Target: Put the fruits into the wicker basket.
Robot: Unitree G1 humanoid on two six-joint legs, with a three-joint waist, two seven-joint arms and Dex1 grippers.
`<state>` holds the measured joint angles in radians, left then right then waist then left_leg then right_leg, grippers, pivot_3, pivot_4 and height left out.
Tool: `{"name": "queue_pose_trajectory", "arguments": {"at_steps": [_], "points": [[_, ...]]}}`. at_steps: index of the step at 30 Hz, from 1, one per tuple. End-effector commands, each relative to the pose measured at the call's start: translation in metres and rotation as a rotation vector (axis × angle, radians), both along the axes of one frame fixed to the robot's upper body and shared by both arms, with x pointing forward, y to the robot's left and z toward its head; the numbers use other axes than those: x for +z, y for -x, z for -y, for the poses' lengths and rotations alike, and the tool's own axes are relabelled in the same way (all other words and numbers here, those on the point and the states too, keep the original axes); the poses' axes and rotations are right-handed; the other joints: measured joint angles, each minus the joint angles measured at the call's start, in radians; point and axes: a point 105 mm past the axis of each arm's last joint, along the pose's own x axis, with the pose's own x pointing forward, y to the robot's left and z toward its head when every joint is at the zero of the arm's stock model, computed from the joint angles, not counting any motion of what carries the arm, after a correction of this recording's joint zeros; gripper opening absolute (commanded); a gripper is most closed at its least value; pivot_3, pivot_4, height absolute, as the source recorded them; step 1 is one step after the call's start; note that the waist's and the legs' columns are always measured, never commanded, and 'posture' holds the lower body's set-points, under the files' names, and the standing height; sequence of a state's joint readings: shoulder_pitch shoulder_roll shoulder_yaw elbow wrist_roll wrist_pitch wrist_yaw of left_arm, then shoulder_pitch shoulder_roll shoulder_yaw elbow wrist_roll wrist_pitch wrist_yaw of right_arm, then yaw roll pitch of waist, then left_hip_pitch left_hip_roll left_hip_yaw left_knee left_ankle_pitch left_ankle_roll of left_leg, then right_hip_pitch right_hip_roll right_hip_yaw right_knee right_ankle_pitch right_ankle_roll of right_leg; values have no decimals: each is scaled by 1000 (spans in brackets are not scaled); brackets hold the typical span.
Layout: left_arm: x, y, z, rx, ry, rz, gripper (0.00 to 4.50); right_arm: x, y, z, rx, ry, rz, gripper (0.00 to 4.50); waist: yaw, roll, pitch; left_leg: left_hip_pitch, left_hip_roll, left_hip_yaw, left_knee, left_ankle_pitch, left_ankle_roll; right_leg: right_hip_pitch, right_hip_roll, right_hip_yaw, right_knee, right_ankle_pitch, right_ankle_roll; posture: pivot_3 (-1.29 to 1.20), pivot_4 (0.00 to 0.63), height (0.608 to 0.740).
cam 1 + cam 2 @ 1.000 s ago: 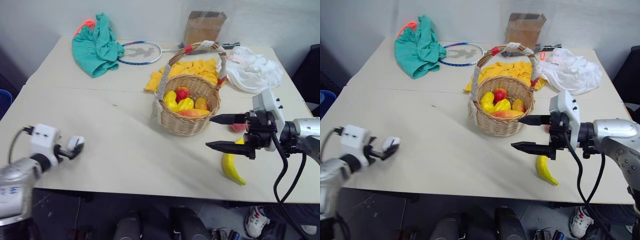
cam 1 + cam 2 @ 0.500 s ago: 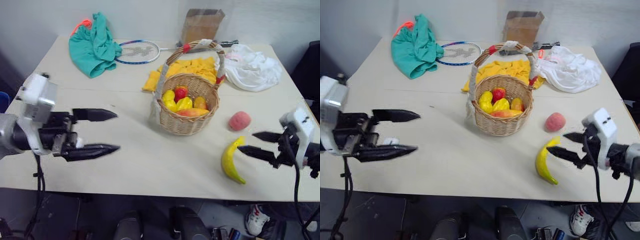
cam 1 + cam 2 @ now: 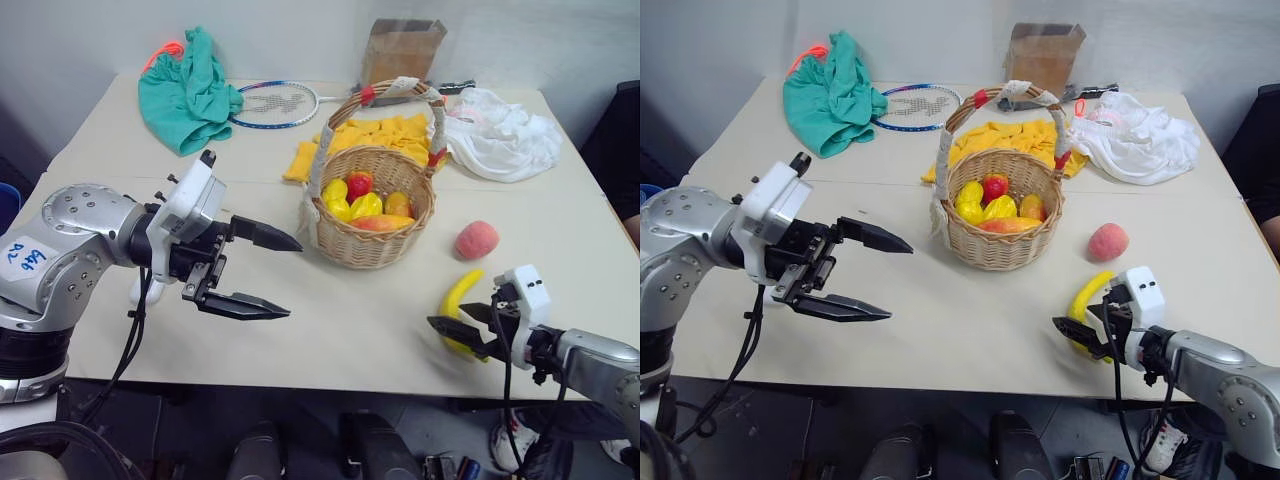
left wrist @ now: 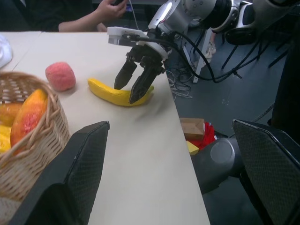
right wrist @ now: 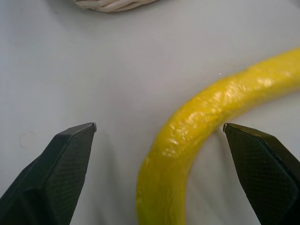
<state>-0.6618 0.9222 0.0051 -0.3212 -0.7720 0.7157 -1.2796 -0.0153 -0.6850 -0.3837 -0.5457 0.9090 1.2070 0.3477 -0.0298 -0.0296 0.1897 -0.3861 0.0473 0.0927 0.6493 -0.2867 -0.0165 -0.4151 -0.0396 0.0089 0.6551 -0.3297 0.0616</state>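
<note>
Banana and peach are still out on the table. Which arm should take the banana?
Right. The right gripper is open with its fingers straddling the banana; the left gripper, also open, hovers to the left of the wicker basket.

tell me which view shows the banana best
The left wrist view: most of the banana is visible on the table, the open right gripper over its middle. Both eye views show it partly behind that gripper. The right wrist view shows just a curved section between the fingers.
</note>
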Motion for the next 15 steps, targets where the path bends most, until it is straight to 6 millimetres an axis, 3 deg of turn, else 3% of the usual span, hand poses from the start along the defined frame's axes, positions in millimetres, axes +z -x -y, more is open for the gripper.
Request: {"name": "queue_pose_trajectory", "arguments": {"at_steps": [1, 4, 6, 9, 12, 15], "points": [[3, 1, -2, -5, -9, 41, 4389, -11, -3, -5, -6, 58, -20, 4500, 0, 0, 0, 0, 0, 0, 1, 0, 0, 0, 0, 0, 0, 0, 0, 0, 150, 740], [4, 2, -2, -4, -9, 45, 4412, -24, -7, -3, -21, 151, -28, 4316, 0, -2, -1, 0, 0, 0, 1, 0, 1, 1, -1, 0, 0, 0, 0, 0, 150, 740], [5, 1, -3, -2, -9, 48, 4424, -27, -8, -4, -8, 178, -19, 3887, -2, -4, -2, 1, 0, 0, 3, -1, 1, 2, -1, 0, 0, 0, 0, 0, 150, 740], [7, -1, -4, 12, 0, 50, 4424, -22, -6, -10, 46, 174, 17, 2898, -1, -4, -2, 2, 0, 0, 3, -1, 4, 3, -1, 0, 0, 1, 1, 0, 150, 740], [9, -2, -5, 33, 20, 49, 4424, -3, 1, -21, 145, 119, 90, 1969, 0, -4, -2, 2, 0, 0, 2, -2, 4, 3, 0, 0, 0, 1, 1, 0, 150, 740], [11, -4, -7, 63, 38, 51, 4424, 31, 11, -36, 283, -25, 177, 936, -1, -3, -2, 0, 0, 0, 2, -1, 4, 1, 0, 0, 0, 1, 1, 0, 150, 740]]}}
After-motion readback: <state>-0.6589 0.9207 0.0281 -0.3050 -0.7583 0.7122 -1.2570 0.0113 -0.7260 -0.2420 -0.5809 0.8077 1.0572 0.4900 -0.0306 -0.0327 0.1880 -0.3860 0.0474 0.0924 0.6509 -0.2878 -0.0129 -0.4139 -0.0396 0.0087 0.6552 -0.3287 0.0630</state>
